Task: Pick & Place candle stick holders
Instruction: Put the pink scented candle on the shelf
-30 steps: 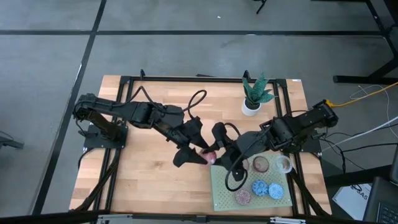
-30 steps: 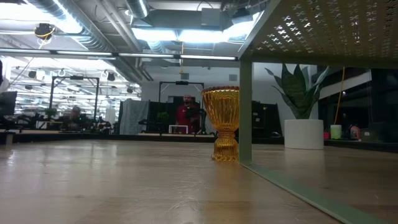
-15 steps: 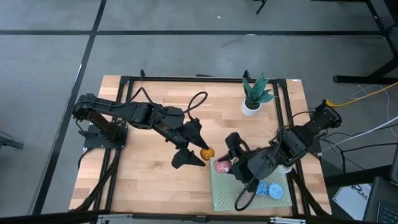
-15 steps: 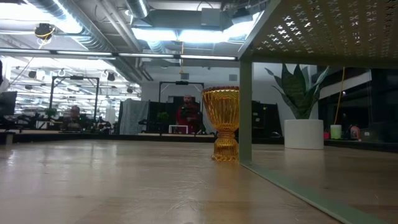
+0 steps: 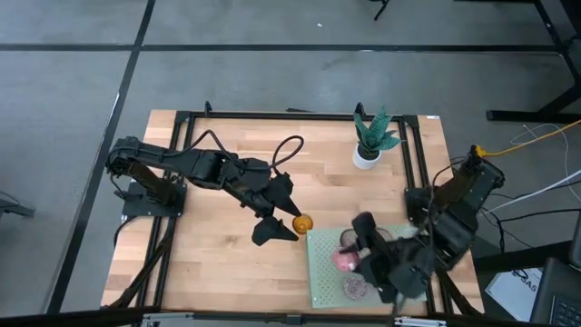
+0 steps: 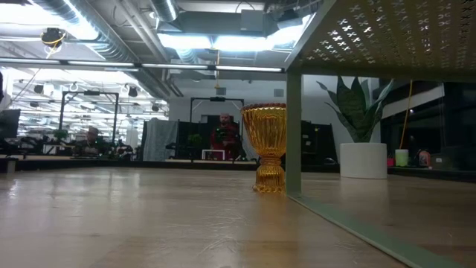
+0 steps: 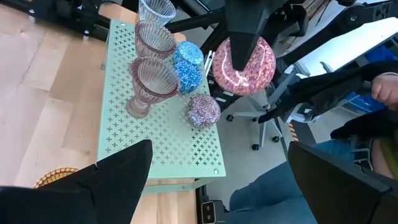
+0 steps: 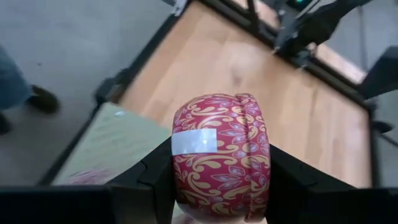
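lower right of the high view: the right gripper (image 5: 349, 259) clamps a red patterned holder (image 8: 221, 155) above the green stand (image 5: 320, 282). lower it upright into what looks like a free spot. the left gripper (image 5: 280, 216) gapes empty beside the amber holder (image 5: 301, 222).

Grey floor (image 5: 272, 73), ceiling strip lights (image 6: 216, 41), perhaps desks (image 6: 67, 158) beyond.

glossy amber glass holder (image 6: 269, 147), wooden table (image 6: 134, 216)
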`<state>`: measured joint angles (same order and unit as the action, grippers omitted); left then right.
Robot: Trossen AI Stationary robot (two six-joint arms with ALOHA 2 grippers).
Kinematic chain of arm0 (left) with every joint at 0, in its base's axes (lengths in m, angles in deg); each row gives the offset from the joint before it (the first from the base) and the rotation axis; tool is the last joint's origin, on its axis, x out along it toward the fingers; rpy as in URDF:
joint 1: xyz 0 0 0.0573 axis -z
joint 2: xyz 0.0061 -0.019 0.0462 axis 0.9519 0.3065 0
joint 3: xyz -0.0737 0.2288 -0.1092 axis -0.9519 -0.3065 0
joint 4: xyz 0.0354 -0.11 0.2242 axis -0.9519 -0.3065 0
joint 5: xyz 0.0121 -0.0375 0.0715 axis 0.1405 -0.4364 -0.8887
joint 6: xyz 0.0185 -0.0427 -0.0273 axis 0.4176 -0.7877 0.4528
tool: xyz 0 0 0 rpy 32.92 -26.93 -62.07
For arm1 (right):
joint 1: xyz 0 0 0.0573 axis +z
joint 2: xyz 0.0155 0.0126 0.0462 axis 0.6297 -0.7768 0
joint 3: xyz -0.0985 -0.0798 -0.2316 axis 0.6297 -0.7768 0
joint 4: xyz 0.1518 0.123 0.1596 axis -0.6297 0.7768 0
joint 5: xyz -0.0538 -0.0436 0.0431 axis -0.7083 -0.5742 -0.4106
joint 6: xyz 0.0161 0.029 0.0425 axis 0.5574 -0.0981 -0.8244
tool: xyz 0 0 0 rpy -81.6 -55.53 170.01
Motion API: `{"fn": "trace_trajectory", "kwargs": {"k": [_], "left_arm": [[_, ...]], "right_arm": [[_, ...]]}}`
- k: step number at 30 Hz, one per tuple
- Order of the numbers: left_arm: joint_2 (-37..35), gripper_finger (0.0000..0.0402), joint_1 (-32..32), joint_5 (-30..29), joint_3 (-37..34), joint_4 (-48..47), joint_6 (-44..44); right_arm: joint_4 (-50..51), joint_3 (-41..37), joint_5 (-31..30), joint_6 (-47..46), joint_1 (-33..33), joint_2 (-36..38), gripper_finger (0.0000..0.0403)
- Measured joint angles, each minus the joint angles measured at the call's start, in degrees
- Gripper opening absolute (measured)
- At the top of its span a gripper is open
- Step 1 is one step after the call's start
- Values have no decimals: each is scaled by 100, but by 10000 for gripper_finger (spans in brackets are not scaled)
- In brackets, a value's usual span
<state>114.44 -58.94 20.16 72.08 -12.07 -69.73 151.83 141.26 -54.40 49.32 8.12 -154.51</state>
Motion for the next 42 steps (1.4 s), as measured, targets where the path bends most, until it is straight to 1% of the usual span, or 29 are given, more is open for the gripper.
{"fn": "trace_trajectory", "kwargs": {"k": [4, 9, 12, 15, 21, 27, 32, 37, 42], "left_arm": [[-2, 372, 24, -6, 0, 1, 0], [-2, 372, 59, -4, 0, 0, 0], [-2, 372, 68, -4, 0, 0, 0], [-2, 372, 74, -4, 0, 0, 0], [-3, 372, 74, -4, -1, 0, 0], [-4, 372, 74, -107, -1, 2, 16], [-4, 372, 72, -128, -1, 5, 101], [-4, 372, 72, -296, -2, 7, 107], [-4, 372, 72, -304, 0, 9, 105]], "right_arm": [[357, 0, -3, -737, 497, 0, 172], [941, 0, 23, -2173, 1162, 0, 172], [1330, 0, 184, -3119, 1565, 0, 172], [1791, 0, 579, -4163, 1939, 0, 172], [2751, -1, 1744, -6100, 2452, 0, 172], [2705, -199, 2245, -7009, 2635, 24, 172], [2695, -597, 2469, -7783, 2632, 24, 172], [2697, -1070, 2878, -8310, 2630, 22, 172], [2678, -1427, 2932, -8660, 2608, 22, 181]]}}
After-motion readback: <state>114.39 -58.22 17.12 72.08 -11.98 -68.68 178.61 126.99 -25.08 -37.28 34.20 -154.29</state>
